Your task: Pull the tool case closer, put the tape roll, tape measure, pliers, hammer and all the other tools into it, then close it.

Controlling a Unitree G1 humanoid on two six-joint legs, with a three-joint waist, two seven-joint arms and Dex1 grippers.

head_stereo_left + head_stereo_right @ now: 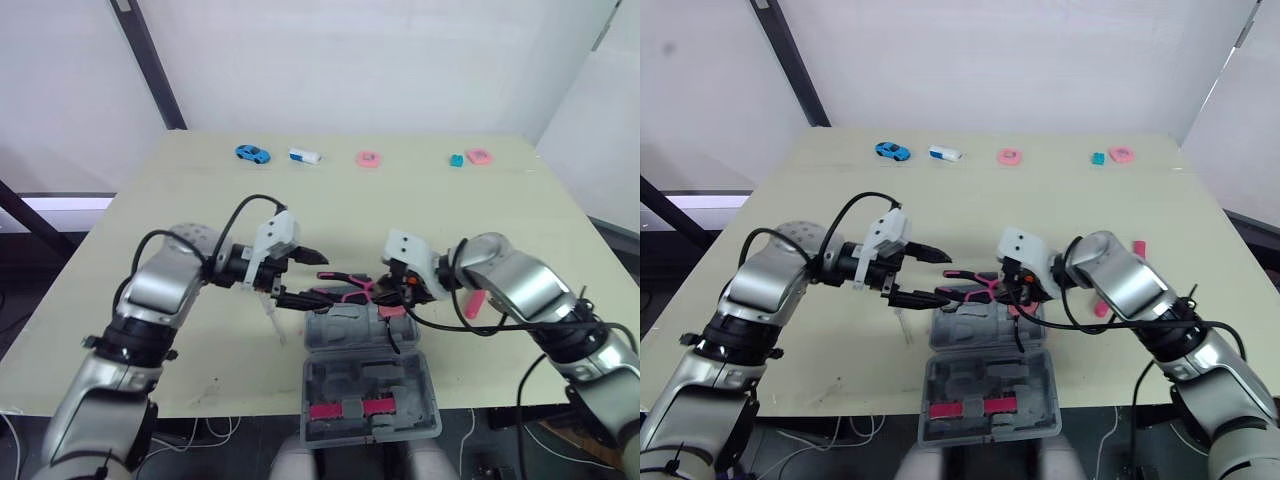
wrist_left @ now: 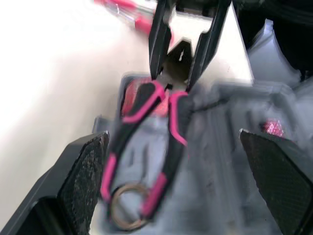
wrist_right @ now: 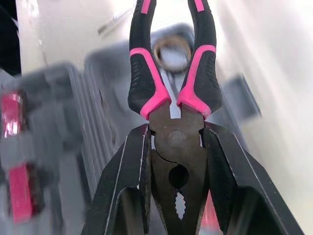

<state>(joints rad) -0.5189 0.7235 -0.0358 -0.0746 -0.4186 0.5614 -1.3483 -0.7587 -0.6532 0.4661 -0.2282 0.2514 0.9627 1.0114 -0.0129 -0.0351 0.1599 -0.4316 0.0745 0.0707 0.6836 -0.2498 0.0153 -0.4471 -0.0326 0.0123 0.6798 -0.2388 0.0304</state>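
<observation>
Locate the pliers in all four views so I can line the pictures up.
Left eye view: pliers at centre, above the far half of the tool case, held by the right gripper.
Right eye view: just left of centre.
Left wrist view: mid-picture, handles nearest the camera.
Right wrist view: mid-picture, head clamped.
Shared landmark: the grey tool case.

Pale table [image 1: 200,200]; tool case [image 1: 370,385]; toy car [image 1: 252,153]
</observation>
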